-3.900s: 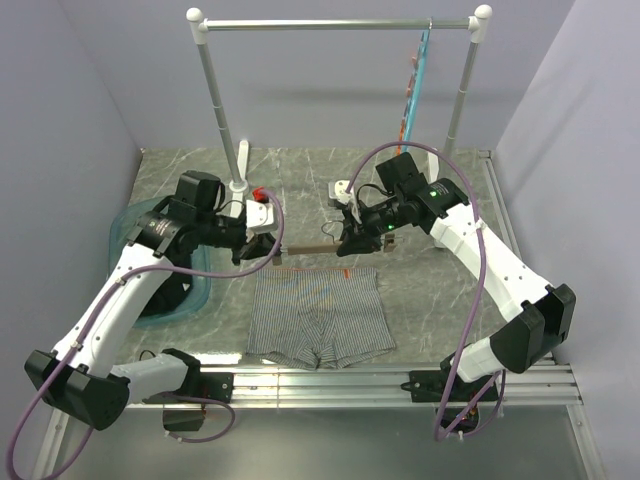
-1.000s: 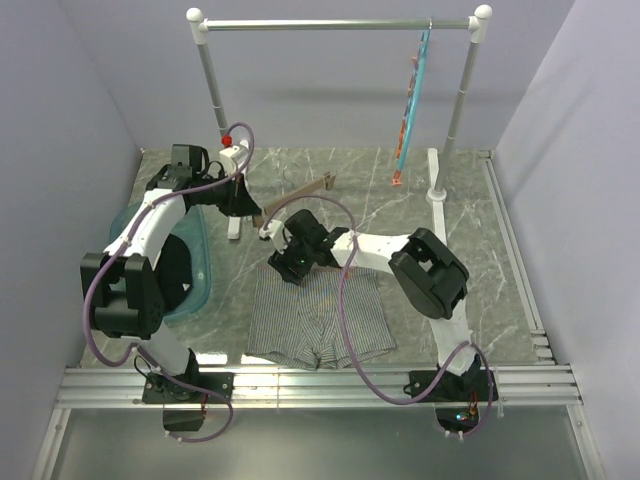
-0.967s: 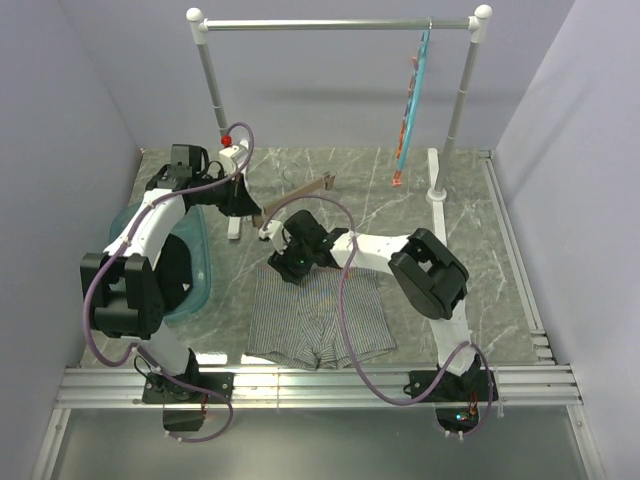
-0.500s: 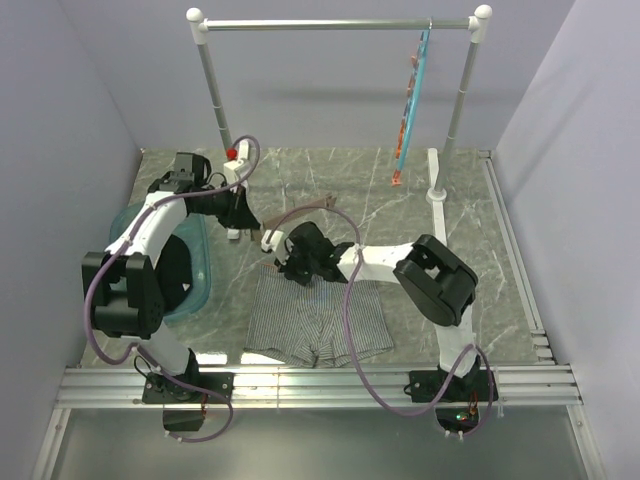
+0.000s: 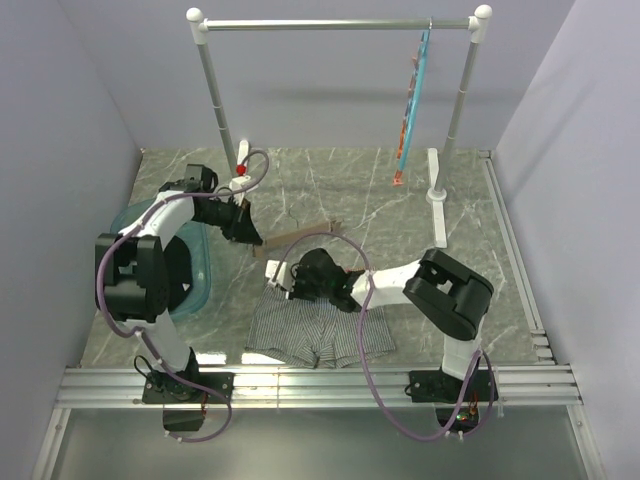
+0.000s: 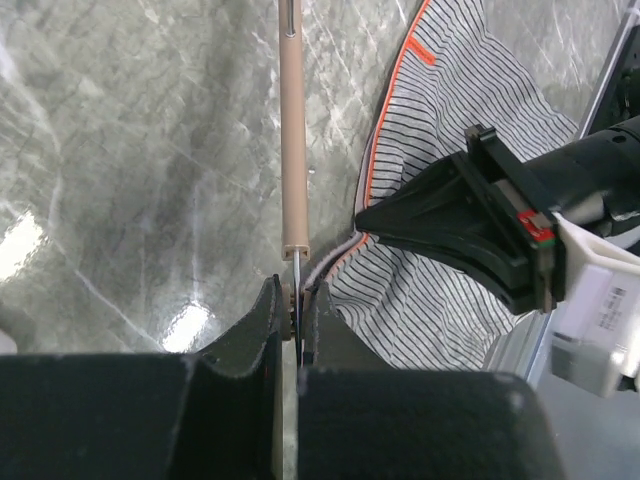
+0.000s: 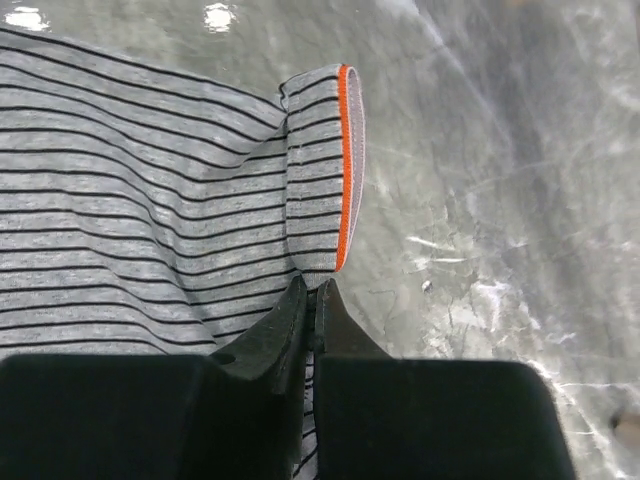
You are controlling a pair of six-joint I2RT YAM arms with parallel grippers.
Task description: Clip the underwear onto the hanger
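1. The left gripper is pressed together on the thin metal clip at the near end of the wooden hanger. The bar lies low over the table.
2. The right gripper pinches the orange-edged top corner of the striped underwear. The rest of the garment lies flat, just beside the hanger's held end.
3. The pinch takes only a narrow fold, so a lift could let the fabric slip free.
4. The left fingers cover the clip, so the fabric may not get into it. The long bar could also pivot in so thin a hold.
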